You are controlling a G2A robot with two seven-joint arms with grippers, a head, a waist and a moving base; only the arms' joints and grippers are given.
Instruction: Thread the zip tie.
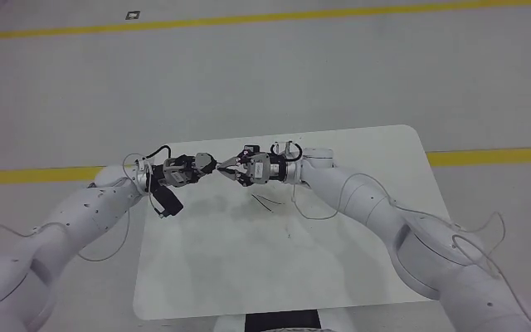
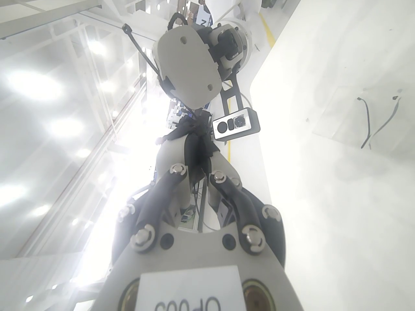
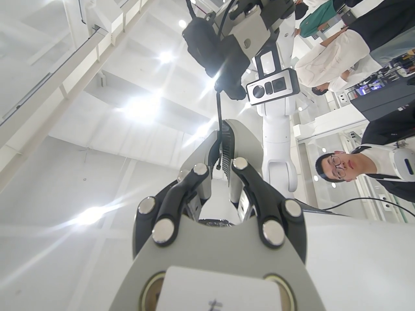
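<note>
Top view: both arms meet above the table (image 1: 249, 282), at roughly 10 o'clock from its centre. The left gripper (image 2: 194, 132) comes in from 9 o'clock and the right gripper (image 3: 221, 137) from 3 o'clock — fingertips facing and nearly touching.

Zip tie (image 3: 219, 111): held in the air between the two grippers, clear of the table.

Right gripper: fingers closed on the strap. In the left wrist view, the tie's head end projects past this gripper's body.

Left gripper: fingers pinched together on the strap's other part.

Two spare ties (image 1: 267, 202) lie flat on the table — at 4 o'clock from the meeting point, near it.
</note>
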